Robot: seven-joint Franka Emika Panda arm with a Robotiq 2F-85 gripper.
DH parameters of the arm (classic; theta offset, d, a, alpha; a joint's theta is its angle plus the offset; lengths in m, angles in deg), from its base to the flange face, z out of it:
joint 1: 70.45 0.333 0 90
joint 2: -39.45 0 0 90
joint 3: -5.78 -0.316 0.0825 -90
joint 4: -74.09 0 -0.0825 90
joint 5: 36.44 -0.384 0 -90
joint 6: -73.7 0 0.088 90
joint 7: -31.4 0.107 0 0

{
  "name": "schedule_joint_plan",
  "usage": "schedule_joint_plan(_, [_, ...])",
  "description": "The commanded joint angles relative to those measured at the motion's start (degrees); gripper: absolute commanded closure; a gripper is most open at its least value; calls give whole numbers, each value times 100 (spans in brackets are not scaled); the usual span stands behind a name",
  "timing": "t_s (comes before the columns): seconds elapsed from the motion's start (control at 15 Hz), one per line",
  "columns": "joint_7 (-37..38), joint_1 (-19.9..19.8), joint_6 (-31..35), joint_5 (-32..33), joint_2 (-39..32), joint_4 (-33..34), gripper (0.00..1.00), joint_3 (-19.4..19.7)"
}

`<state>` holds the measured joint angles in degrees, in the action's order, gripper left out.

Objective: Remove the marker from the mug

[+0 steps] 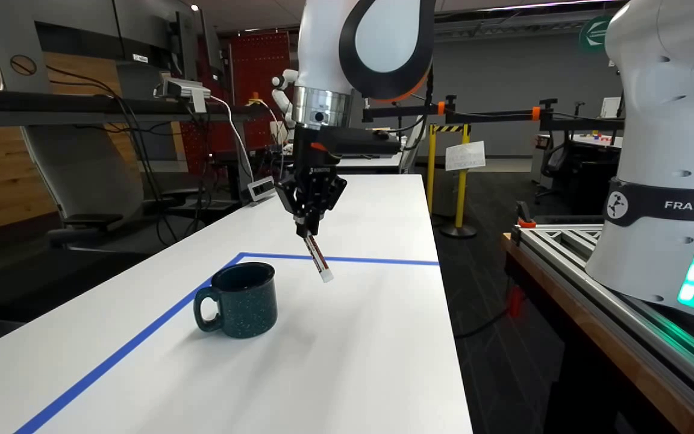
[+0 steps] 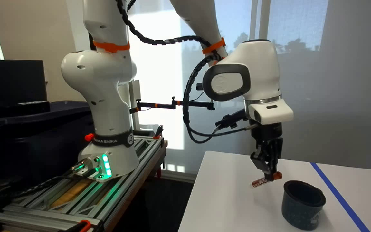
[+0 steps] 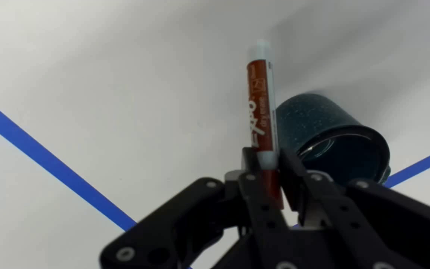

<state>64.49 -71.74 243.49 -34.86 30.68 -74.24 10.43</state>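
The marker [image 3: 261, 104] is a slim pen with a brown-red body, a white end and a reddish cap. My gripper [image 3: 264, 158] is shut on it near the cap. The marker also shows in both exterior views [image 1: 318, 256] [image 2: 261, 182], tilted, outside the mug and above the table. The dark teal speckled mug [image 1: 247, 304] stands upright on the table, its handle to the left in that exterior view. It also shows in an exterior view [image 2: 301, 209] and in the wrist view [image 3: 312, 116], beside the gripper. The fingers hide part of the marker's cap.
Blue tape [image 1: 130, 346] marks lines on the white table [image 1: 371, 349]; the mug stands near one line. The robot base [image 2: 111, 158] stands on a metal-framed bench [image 2: 147, 161] beside the table. A small grey box [image 1: 261, 188] sits at the table's far edge.
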Motion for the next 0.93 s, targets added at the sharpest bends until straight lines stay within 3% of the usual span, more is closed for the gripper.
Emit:
schedule_joint_plan(0.0, [-755,-155,-7,-806,-297,157,95,-91])
schedule_joint_plan(0.27, [-931,-231,45,-1212,-745,399,95,-12])
schedule_joint_plan(0.67, [-859,-91,412,-1243,-1541,769,95,216])
schedule_joint_plan(0.87, [-918,-149,606,-1343,-1912,975,95,118])
